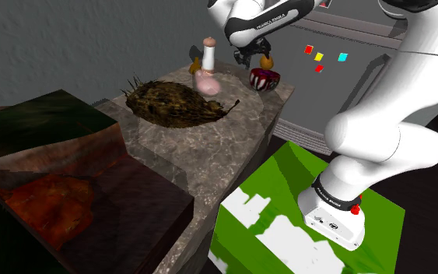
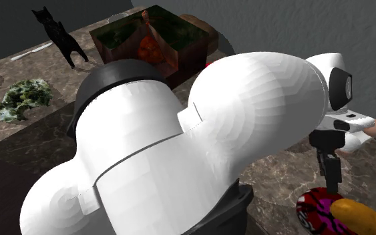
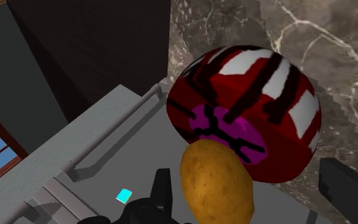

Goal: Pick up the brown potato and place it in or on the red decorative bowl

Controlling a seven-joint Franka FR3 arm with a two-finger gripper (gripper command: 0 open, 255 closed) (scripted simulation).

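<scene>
The brown potato (image 3: 217,186) sits between my fingers, close to one finger (image 3: 165,191) and well apart from the other (image 3: 346,188). My gripper (image 3: 246,173) is open. Just beyond the potato lies the red bowl (image 3: 279,95), patterned in white, black and magenta. In the shoulder view the potato (image 1: 266,61) is right above the bowl (image 1: 263,79) at the counter's far corner, with the gripper (image 1: 254,57) over it. In the second exterior view the potato (image 2: 360,217) rests against the bowl (image 2: 315,210) below the gripper (image 2: 331,179).
A spiky brown heap (image 1: 176,105) and a pink and white bottle-like figure (image 1: 207,66) stand on the marble counter (image 1: 209,148). A dark crate (image 1: 54,179) lies at the shoulder view's left. A grey appliance (image 1: 326,47) stands behind the bowl. A black cat figure (image 2: 59,33) sits farther off.
</scene>
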